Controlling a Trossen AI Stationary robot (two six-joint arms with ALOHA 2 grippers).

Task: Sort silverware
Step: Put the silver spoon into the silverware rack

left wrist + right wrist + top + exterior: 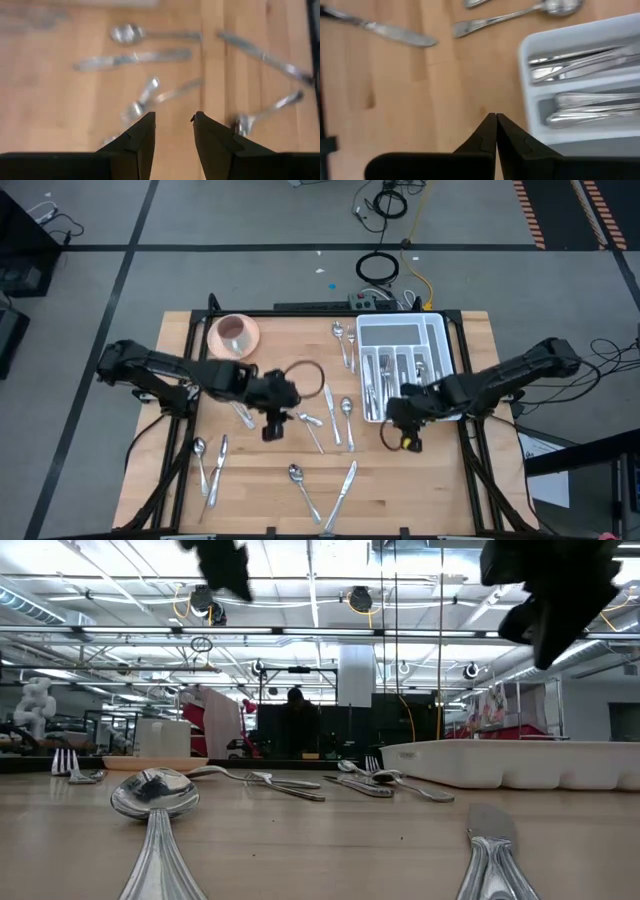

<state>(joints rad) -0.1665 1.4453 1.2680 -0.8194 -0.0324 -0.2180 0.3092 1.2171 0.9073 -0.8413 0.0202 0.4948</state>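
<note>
**Left pincer spread over loose cutlery; right pincer clenched empty beside tray**

Left gripper (272, 428) hangs above the table's middle with its fingers (137, 137) parted and nothing between them. Right gripper (496, 120) is just off the near corner of the white tray (440, 330), fingers pressed together on nothing; it is moving.

Where the silverware lies:
- Several pieces already lie lengthwise in the tray's compartments (580, 112), just beside the right pincer.
- Loose pieces are scattered on the wooden table (420, 480): a small fork (141, 102) lies just ahead of the left fingertips, angled across the line of the fingers, with its handle running away toward the tray side.
- A second small piece (265, 112) lies off to one side of the same pincer, apart from the first.
- Beyond them lie a knife (132, 58) and a spoon (150, 34), both with long axes roughly crosswise to the pincer's reach.
- More pieces (210, 460) rest near the table's front edge, well apart from either pincer.

Judgement: the left arm is the nearer one to the loose fork. The fork sits slightly ahead of the open fingers rather than between them, so a short advance and descent seems needed. Its diagonal lie suggests the wrist may want a small turn so the fingers close across the handle, not along it.
</note>
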